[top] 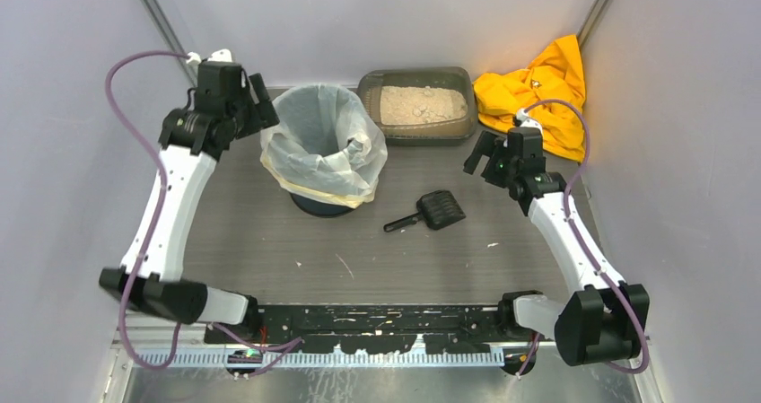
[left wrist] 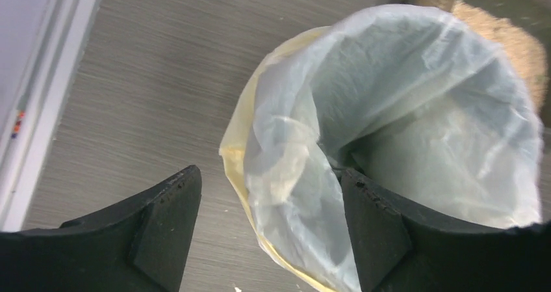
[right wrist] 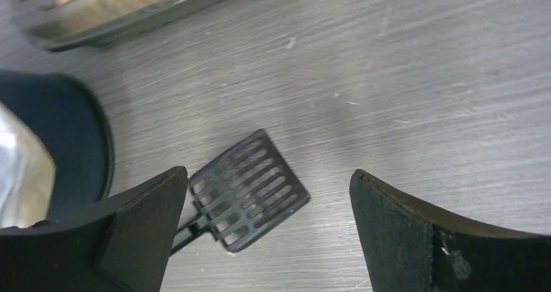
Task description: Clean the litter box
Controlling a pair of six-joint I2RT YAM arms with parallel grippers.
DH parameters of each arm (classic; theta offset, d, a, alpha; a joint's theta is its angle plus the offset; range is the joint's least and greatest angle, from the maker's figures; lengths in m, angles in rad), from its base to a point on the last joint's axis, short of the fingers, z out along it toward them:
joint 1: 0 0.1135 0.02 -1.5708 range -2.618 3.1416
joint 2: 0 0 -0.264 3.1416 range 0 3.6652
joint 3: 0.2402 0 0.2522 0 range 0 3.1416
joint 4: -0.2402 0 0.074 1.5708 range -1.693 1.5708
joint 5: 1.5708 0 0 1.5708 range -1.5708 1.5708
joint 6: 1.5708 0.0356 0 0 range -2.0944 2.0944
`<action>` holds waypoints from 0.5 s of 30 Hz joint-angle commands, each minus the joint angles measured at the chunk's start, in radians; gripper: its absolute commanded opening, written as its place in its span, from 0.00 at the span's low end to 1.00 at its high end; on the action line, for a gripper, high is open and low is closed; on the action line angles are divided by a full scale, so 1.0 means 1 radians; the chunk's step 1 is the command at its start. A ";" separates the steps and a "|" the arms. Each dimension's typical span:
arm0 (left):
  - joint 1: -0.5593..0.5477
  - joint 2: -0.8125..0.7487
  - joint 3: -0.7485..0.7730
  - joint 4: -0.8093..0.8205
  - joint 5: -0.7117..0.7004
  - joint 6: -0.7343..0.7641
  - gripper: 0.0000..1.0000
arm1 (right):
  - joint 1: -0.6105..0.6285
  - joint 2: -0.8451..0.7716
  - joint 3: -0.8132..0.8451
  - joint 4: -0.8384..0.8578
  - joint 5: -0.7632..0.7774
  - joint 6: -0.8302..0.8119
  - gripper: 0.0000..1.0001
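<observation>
**Scoop not yet picked up, bin liner being readied**

The litter box (top: 422, 134) sits at the far edge of the worktop (top: 269, 250), pale granules inside. It lies between the lined bin (top: 283, 165) on its left and a crumpled yellow cloth (top: 538, 93) on its right. Nothing has been scooped, so the task looks to be at its opening step.

The right hand (right wrist: 268, 175) hangs above the black slotted scoop (top: 440, 210), fingers spread wide and empty. In its wrist view the slotted head lies in the gap, while the handle runs off under the left finger. The next move probably calls for a shift toward the handle, then a drop and a firm pinch, since the scoop lies flat on the worktop.

The left hand (left wrist: 268, 188) stands wide astride the bin's left rim, one finger outside and one over the white liner. It is not yet pinching it, and seems meant to steady the bag.

The bin's dark base lies near the handle end, which leaves the right hand little room on that side.
</observation>
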 commanded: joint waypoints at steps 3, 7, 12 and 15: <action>-0.003 0.208 0.198 -0.188 -0.106 0.080 0.71 | 0.050 -0.062 0.108 -0.034 -0.056 -0.071 1.00; -0.003 0.299 0.192 -0.187 -0.053 0.078 0.65 | 0.065 -0.091 0.099 -0.022 -0.074 -0.100 1.00; -0.002 0.375 0.198 -0.195 -0.071 0.079 0.36 | 0.065 -0.083 0.053 0.039 -0.101 -0.108 1.00; -0.001 0.377 0.179 -0.173 -0.148 0.091 0.09 | 0.067 -0.064 0.036 0.074 -0.114 -0.105 1.00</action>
